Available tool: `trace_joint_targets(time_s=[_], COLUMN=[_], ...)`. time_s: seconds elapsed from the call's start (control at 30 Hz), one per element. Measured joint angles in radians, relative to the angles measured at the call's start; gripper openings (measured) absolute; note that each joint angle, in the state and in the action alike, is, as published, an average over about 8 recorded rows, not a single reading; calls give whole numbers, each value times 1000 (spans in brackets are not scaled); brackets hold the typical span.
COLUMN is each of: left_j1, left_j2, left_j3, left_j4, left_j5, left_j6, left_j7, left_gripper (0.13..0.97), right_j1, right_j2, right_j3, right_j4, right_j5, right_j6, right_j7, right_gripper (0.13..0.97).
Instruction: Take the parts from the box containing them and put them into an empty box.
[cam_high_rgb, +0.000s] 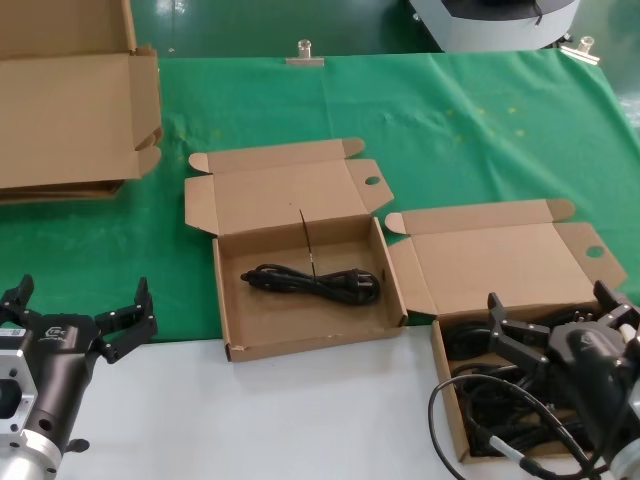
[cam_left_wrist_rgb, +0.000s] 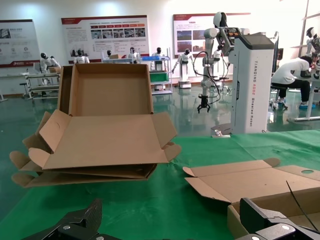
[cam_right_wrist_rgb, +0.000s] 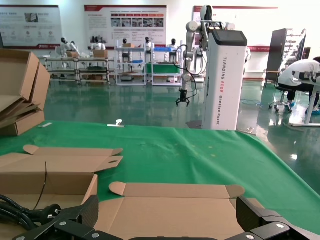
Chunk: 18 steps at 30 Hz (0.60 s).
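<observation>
the right gripper (cam_high_rgb: 555, 330) hangs with fingers spread wide over the box (cam_high_rgb: 452, 400) full of black cords (cam_high_rgb: 500, 400). one cord (cam_high_rgb: 312, 282) lies in the middle box (cam_high_rgb: 232, 300). the left gripper (cam_high_rgb: 78, 315) waits, fingers wide, by the surface's (cam_high_rgb: 300, 420) near edge.

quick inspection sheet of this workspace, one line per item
surface: green cloth over the far part, bare white table nearest the robot
job's things: centre box open, holding one coiled power cord; right box open, with more cords
clutter: larger opened cardboard pieces stacked at far left
grippers: left gripper open, hovering empty over the white table edge; right gripper open, above the right box
cables: robot's own black cable loops beside the right arm
surroundings: hall with other robots, shelves, wall posters, seated person
</observation>
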Motion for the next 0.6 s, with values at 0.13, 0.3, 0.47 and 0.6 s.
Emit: trace_joint_targets(time_s=[0.13, 0.3, 0.47, 0.6], left_j1=[0, 0, 0, 0], left_j2=[0, 0, 0, 0], left_j3=[0, 0, 0, 0], left_j4=[0, 0, 0, 0], left_j5=[0, 0, 0, 0], left_j6=[0, 0, 0, 0], left_j7=[0, 0, 0, 0], left_gripper=[966, 966, 966, 966], right_j1=[0, 0, 0, 0], right_j2=[0, 0, 0, 0], right_j3=[0, 0, 0, 0], right_j4=[0, 0, 0, 0], right_j5=[0, 0, 0, 0], right_j6=[0, 0, 0, 0], right_j7=[0, 0, 0, 0], right_gripper=[966, 966, 966, 966])
